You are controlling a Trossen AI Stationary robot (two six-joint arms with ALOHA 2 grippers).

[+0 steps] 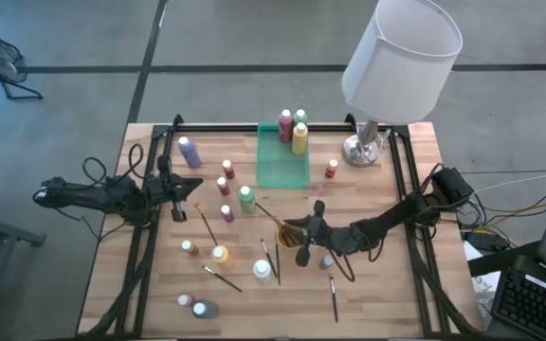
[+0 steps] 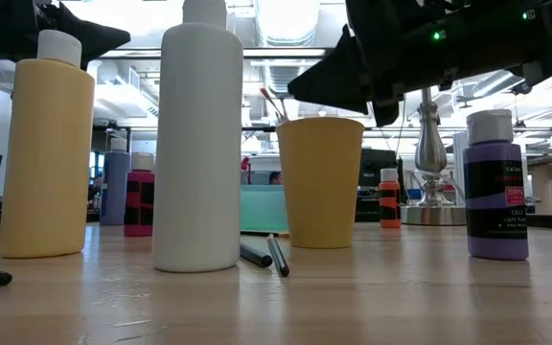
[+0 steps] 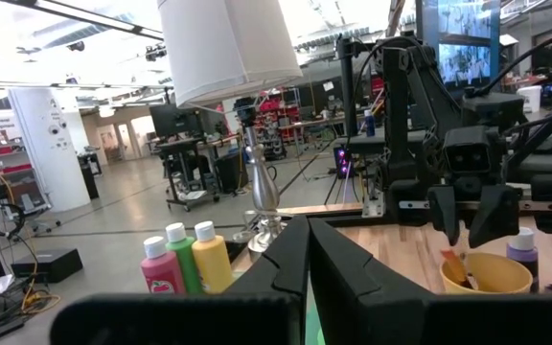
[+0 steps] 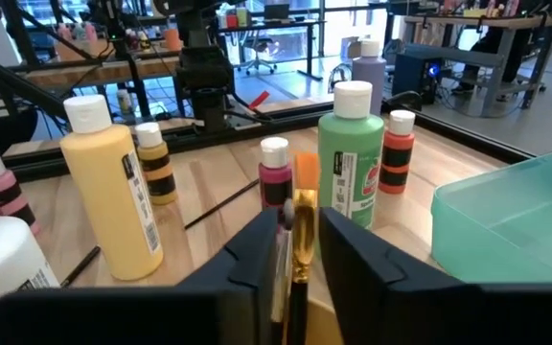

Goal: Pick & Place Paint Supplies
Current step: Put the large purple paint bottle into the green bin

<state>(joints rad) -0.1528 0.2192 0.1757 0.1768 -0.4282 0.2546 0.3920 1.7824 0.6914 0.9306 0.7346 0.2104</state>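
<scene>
My right gripper point(image 1: 299, 234) hovers level over the small orange-yellow cup point(image 1: 288, 233), near the table's middle. It is open by a narrow gap point(image 3: 468, 222). A paintbrush stands in the cup, and its gold ferrule and orange bristles point(image 4: 303, 196) rise between my fingers. Another brush point(image 1: 265, 212) leans out of the cup toward the far left. The green tray point(image 1: 282, 169) holds red, green and yellow bottles point(image 1: 299, 138) at its far end. My left gripper point(image 3: 307, 261) is shut, holds nothing, and is parked at the left edge point(image 1: 180, 205). My right gripper has one finger on each side of the brush's gold ferrule point(image 4: 302, 225), coming level from the table's right. The brush leans in the cup. I cannot tell whether either finger point(image 4: 262, 244) touches it.
Loose bottles stand around the cup: purple point(image 1: 190, 152), green point(image 1: 245, 198), yellow point(image 1: 220, 254), white point(image 1: 262, 270), and an orange-labelled one point(image 1: 331, 170). Brushes lie on the wood point(image 1: 207, 225) point(image 1: 333, 296). A lamp point(image 1: 401, 57) stands at the far right, its shade overhanging.
</scene>
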